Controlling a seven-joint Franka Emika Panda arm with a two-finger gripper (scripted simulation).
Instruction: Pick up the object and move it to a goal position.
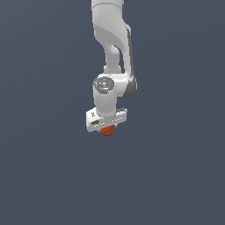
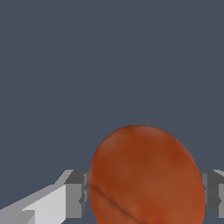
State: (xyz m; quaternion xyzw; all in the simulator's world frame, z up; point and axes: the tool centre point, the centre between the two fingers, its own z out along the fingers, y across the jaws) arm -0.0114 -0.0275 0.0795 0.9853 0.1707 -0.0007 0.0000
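The object, a small orange-red ball [image 1: 107,131] with a mottled skin, shows just under the white hand of my gripper [image 1: 107,127] in the middle of the exterior view. Only its lower half shows there; the hand hides the rest. In the wrist view the ball [image 2: 146,175] fills the space between the two grey finger pads [image 2: 76,192], and each pad meets one side of it. My gripper [image 2: 144,197] is shut on the ball. The ball is much narrower than the hand above it.
A plain dark grey-blue surface [image 1: 44,176] surrounds the arm in both views. The white arm [image 1: 112,39] comes down from the top of the exterior view. No other object shows.
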